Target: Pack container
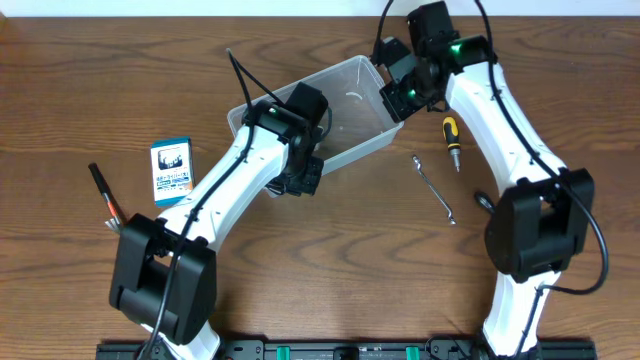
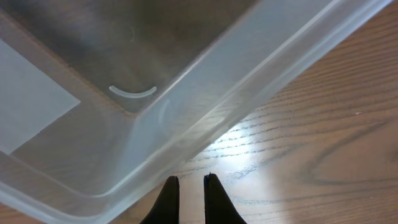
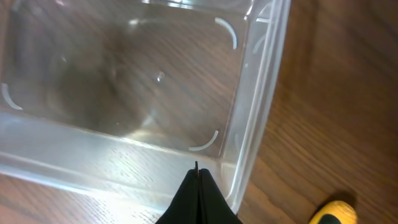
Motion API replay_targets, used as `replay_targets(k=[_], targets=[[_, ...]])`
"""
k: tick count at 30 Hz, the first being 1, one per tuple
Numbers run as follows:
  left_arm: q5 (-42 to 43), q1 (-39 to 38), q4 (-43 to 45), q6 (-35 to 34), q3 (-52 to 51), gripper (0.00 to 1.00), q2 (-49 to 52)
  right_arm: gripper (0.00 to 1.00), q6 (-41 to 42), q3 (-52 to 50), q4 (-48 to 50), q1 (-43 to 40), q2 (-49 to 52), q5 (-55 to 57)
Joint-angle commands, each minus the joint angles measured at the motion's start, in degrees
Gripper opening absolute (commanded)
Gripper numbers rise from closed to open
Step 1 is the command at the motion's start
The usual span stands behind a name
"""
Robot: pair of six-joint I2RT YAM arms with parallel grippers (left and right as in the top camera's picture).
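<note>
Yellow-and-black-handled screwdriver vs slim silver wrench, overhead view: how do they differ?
Colour: the yellow-and-black-handled screwdriver has a coloured grip; the slim silver wrench is bare metal throughout.
Pose: the screwdriver lies nearly straight up the picture, the wrench on a diagonal.
Length: the wrench looks longer.
Shared: both lie on the brown wooden table outside the clear plastic container, neither gripped.

The left arm (image 1: 225, 185) and right arm (image 1: 500, 110) reach forward, angled inward. The left tool (image 2: 189, 182) has its fingers nearly together. The right tool (image 3: 197, 173) is closed tight.

The container (image 1: 345, 110) is partly covered by the left arm (image 1: 225, 180); the print on the small box (image 1: 173, 171) cannot be read.
</note>
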Motion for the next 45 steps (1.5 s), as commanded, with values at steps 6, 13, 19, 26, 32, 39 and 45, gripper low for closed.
replay_targets(k=[6, 13, 19, 26, 32, 39, 45], targets=[[-0.9, -0.1, 0.5, 0.9, -0.4, 0.06, 1.1, 0.01, -2.5, 1.1, -0.1, 2.2, 3.6, -0.1], [-2.5, -0.1, 1.2, 0.9, -0.4, 0.06, 1.1, 0.01, -2.5, 1.1, -0.8, 3.2, 4.5, -0.1], [-3.0, 0.0, 1.3, 0.9, -0.4, 0.06, 1.1, 0.01, -2.7, 1.1, -5.2, 3.1, 4.5, 0.0], [-4.0, 0.5, 1.3, 1.1, -0.4, 0.06, 1.1, 0.01, -2.7, 1.1, -9.6, 3.2, 4.5, 0.0], [-5.2, 1.8, 1.5, 1.2, -0.4, 0.06, 1.1, 0.01, -2.7, 1.1, -13.3, 3.7, 4.5, 0.0], [-5.2, 4.1, 2.5, 1.1, -0.4, 0.06, 1.1, 0.01, -3.0, 1.1, -17.2, 5.4, 4.5, -0.1], [-5.2, 5.5, 3.0, 1.2, -0.4, 0.06, 1.1, 0.01, -3.3, 1.1, -18.7, 7.4, 4.5, -0.1]])
